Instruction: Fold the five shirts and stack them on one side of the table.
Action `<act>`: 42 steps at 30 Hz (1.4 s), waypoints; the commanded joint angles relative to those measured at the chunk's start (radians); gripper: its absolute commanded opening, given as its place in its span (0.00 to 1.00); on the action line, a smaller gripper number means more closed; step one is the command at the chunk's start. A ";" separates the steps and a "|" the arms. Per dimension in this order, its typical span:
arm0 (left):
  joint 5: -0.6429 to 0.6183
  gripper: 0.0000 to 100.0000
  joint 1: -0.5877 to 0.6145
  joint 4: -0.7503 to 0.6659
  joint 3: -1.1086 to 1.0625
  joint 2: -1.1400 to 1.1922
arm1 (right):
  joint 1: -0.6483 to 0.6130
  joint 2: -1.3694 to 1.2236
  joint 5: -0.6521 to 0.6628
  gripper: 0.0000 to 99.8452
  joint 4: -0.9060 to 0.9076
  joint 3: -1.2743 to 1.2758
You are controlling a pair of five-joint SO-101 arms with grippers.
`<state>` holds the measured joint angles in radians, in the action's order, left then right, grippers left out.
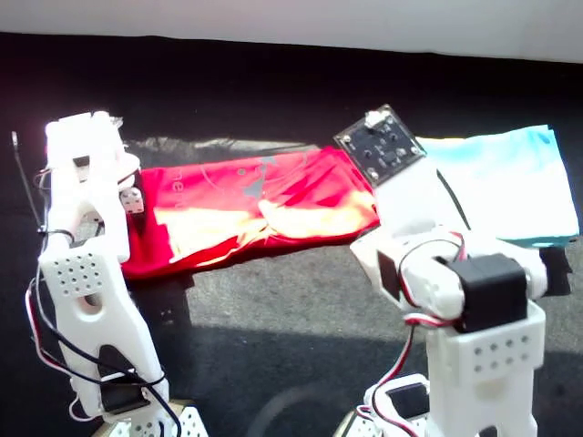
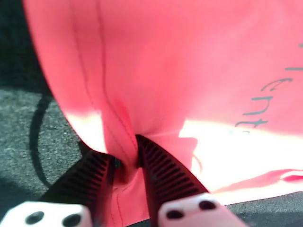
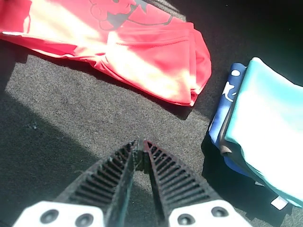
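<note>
Since the red shirt (image 2: 189,71) is clamped at 1 thin pinch by the left gripper (image 2: 124,158), with the right gripper (image 3: 140,145) closed empty, its fold could be dragged askew.

The left claw (image 2: 124,155) is pinching a ridge of the red shirt (image 2: 189,71), its black ribbed fingers (image 2: 165,175) pressing a stitched seam of the fabric between them. The shirt is lying partly in sunlight and partly in shade, with greenish lettering (image 2: 262,101) running across the cloth away from the claw. Beside the shirt's edge the dark grey surface (image 2: 23,142) is showing, with a thin dark curve (image 2: 34,137), cable or shadow, looping over it.
</note>
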<state>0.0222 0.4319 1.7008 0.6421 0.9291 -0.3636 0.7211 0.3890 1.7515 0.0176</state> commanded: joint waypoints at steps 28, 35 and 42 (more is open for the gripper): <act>0.216 0.01 0.093 0.064 -0.317 -0.590 | 0.154 0.346 0.005 0.01 -0.289 0.760; 0.114 0.01 -0.289 0.061 -0.398 -0.760 | 0.392 0.562 0.068 0.01 -0.570 1.268; 0.054 0.01 -0.587 0.060 -0.266 -0.757 | 0.472 0.812 0.123 0.01 -0.696 1.606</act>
<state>0.0867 -0.0453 1.7591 0.2938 0.2294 0.0829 1.4423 0.5010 1.0994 1.5136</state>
